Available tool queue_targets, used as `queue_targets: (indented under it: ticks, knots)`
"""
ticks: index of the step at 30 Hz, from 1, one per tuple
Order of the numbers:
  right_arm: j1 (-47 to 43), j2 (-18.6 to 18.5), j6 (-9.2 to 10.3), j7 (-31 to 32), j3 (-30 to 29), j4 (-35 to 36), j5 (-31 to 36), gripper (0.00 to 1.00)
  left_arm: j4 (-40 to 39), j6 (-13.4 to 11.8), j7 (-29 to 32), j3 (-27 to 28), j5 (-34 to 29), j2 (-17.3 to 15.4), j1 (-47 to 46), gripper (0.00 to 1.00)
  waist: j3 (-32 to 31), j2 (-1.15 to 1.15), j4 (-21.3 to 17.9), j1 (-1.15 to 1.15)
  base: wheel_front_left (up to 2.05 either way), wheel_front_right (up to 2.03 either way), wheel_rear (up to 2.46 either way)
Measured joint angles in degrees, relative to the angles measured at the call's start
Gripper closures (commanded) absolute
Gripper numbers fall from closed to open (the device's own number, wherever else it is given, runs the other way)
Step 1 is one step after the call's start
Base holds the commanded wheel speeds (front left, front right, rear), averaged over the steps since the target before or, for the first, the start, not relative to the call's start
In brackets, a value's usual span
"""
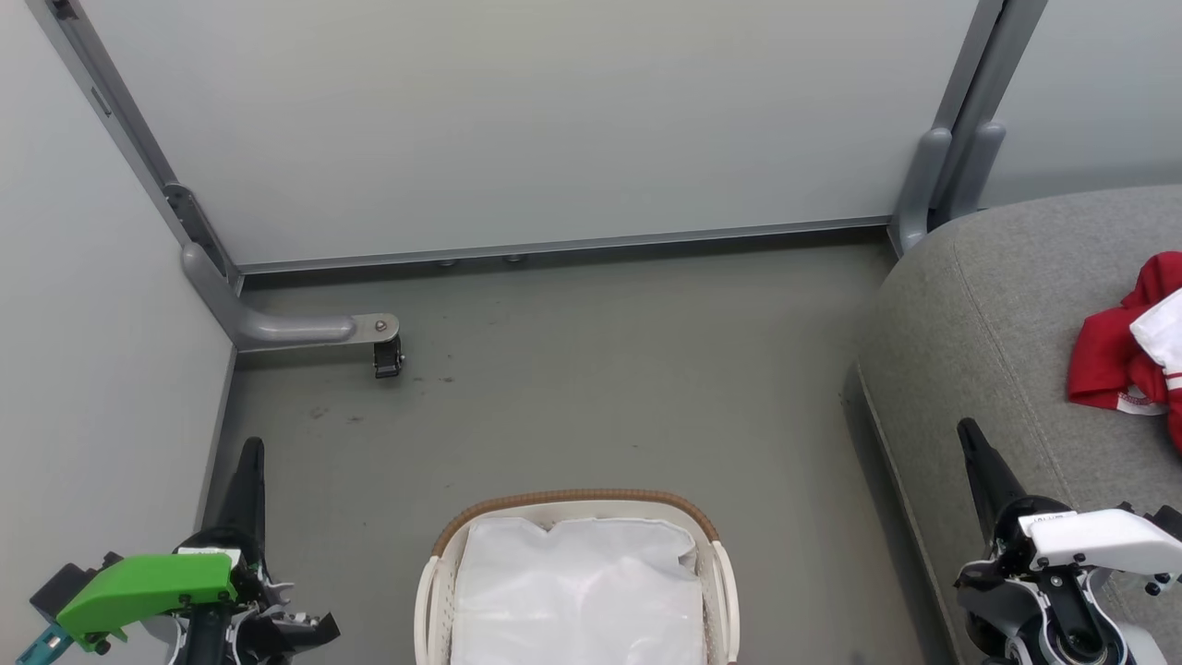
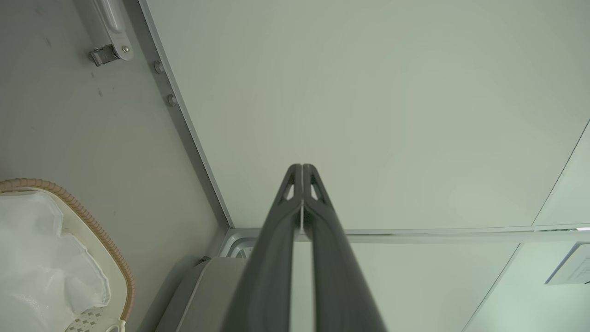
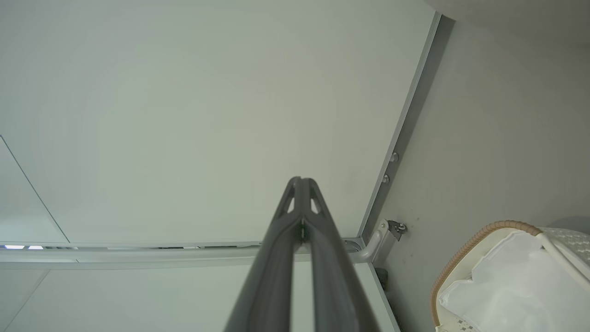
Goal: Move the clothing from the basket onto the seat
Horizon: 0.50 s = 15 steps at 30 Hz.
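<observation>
Clothing (image 1: 1113, 356) seen lying on seat (image 1: 979, 323), well apart from basket (image 1: 572, 501); white liner (image 1: 577, 591) seen inside basket. Left gripper (image 2: 302, 167), right gripper (image 3: 302, 180) pressed together, nothing held. Risk: liner mistaken for garment and pulled out; garment beneath liner possibly missed.

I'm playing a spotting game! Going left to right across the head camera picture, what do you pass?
The left gripper, small black caster wheel, oval cream-white plastic basket with brown rim, right gripper, bright red and white fabric clothing lying on the grey upholstered seat.
</observation>
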State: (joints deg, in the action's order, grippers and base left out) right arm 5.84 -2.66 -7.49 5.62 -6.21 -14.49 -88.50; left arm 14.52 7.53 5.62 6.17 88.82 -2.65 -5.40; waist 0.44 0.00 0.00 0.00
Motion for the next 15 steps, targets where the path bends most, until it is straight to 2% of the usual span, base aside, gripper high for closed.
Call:
queue_targets:
  ticks: [15]
  knots:
    - [0.1, -0.03, 0.0, 0.93, -0.29, 0.38, -3.81, 1.0, -0.49, 0.0, 0.92, 0.35, 3.48, -0.02, -0.52, 1.0, -0.26, 0.0, 0.0, 0.0, 0.0, 0.0, 0.0]
